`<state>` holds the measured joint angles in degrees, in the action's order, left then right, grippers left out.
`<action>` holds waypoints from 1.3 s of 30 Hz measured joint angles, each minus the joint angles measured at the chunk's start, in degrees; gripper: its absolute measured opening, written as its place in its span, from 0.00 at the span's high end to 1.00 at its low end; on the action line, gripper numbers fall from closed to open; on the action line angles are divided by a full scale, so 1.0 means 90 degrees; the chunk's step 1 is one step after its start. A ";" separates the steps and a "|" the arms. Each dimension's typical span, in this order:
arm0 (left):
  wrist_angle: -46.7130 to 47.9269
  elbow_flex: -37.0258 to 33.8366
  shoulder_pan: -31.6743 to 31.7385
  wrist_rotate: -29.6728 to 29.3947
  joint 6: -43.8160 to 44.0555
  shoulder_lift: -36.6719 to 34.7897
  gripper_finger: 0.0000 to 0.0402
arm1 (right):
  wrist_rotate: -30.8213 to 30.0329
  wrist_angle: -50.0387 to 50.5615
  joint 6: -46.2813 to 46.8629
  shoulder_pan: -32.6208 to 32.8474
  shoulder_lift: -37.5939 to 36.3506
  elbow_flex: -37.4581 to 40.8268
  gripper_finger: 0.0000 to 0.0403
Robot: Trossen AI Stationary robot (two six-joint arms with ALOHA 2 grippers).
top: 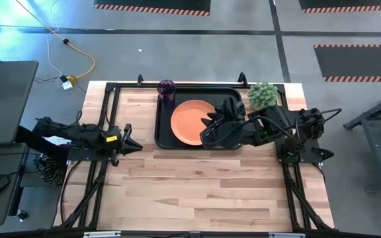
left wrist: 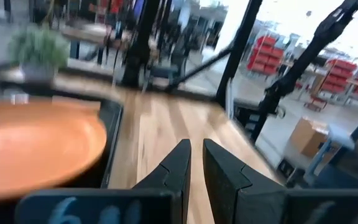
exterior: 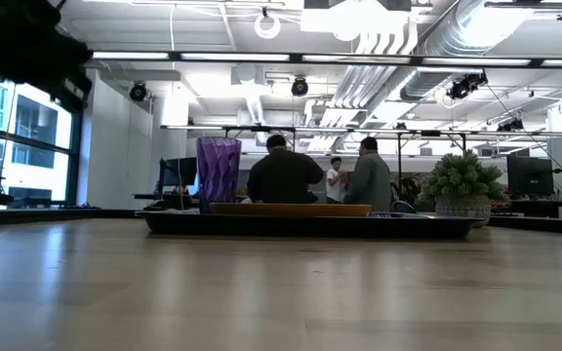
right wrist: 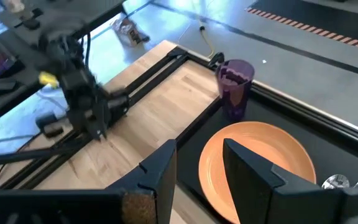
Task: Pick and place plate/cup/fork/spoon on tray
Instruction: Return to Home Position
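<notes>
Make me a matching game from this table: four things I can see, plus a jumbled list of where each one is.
1 cup
2 plate
3 plant
4 left gripper

A lying flat in the tray
B standing on the table, outside the tray
C hovering above the table, left of the tray
D standing in a tray corner

Pairs: 1-D, 2-A, 3-B, 4-C

The bench carries one tray, one plate, one cup and one plant. There are two hands, the left hand and the right hand. Three people are in the room.
</notes>
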<state>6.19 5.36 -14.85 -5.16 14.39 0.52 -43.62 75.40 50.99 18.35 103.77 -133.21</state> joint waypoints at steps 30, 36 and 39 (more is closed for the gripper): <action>-0.0631 -0.0429 0.0083 -0.0207 -0.0175 -0.0018 0.92 | -0.0204 0.0740 -0.3166 0.0262 -0.2574 0.0005 0.69; -0.0631 -0.0429 0.0083 -0.0207 -0.0175 -0.0018 0.92 | 0.1933 -0.0535 -0.4852 0.0068 -0.3556 0.0000 0.69; -0.0631 -0.0429 0.0083 -0.0209 -0.0175 -0.0018 0.92 | 0.3185 -0.0761 -0.5661 0.0056 -0.3958 0.0008 0.69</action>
<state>0.51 1.50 -14.11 -7.05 12.82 0.36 -14.96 68.55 0.04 18.85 68.14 -133.13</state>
